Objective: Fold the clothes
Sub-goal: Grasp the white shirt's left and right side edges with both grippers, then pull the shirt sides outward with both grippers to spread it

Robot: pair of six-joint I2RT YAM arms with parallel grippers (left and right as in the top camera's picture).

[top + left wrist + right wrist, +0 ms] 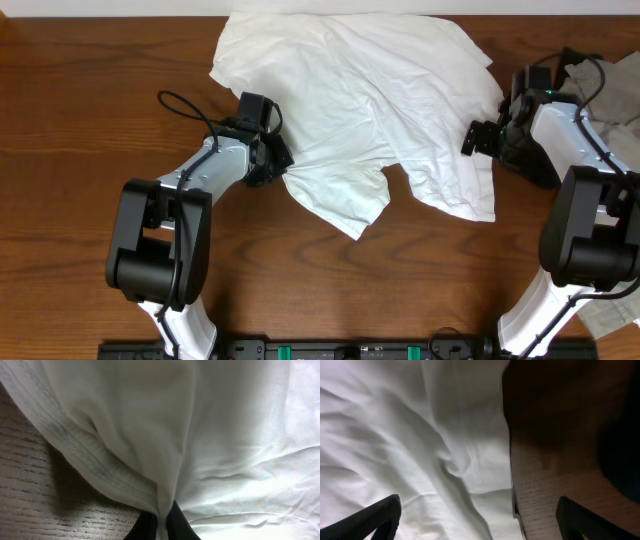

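Observation:
The white T-shirt (pixel 380 110) lies crumpled across the far middle of the wooden table, plain side up; no lettering shows. My left gripper (pixel 275 160) is at the shirt's left hem and is shut on a pinch of the white cloth (pixel 162 520); the stitched hem (pixel 85 455) runs across the left wrist view. My right gripper (pixel 490 135) is at the shirt's right edge, open, its fingers (pixel 480 525) straddling the cloth's edge (pixel 512 495) above cloth and bare wood.
More pale cloth (pixel 610 90) lies at the far right of the table behind my right arm, with another piece at the lower right corner (pixel 615 315). Bare wood (pixel 330 290) fills the near side. A black cable (pixel 185 105) loops left of my left gripper.

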